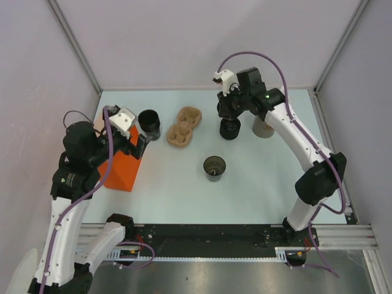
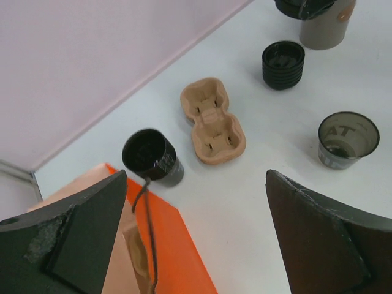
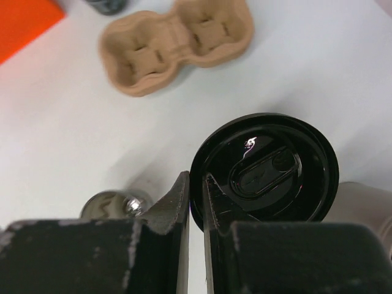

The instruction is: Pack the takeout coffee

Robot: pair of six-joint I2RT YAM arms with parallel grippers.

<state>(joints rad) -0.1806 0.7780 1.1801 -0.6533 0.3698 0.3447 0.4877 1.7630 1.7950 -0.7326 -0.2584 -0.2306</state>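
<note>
- The right gripper [image 3: 196, 184] was clenched on the rim of a black lid [image 3: 269, 165]. I judged the step to be moving that lid, which called for a level, firm pinch, since only an edge was caught.
- The left gripper [image 2: 196, 180] hung released, grasping nothing.
- The orange bag [image 2: 177, 245] sat just below it.
- The pulp carrier [image 1: 185, 127] lay between the two grippers.
- A grey-brown cylinder [image 1: 263, 127] stood just beside the right gripper and could snag it.
- The coffee cup [image 2: 150, 156], unlidded, stood just ahead of the left gripper, beside the bag and well apart from the right gripper.
- An open dark cup [image 1: 214, 167] and a ribbed black stack [image 1: 230, 130] stood near the right gripper.
</note>
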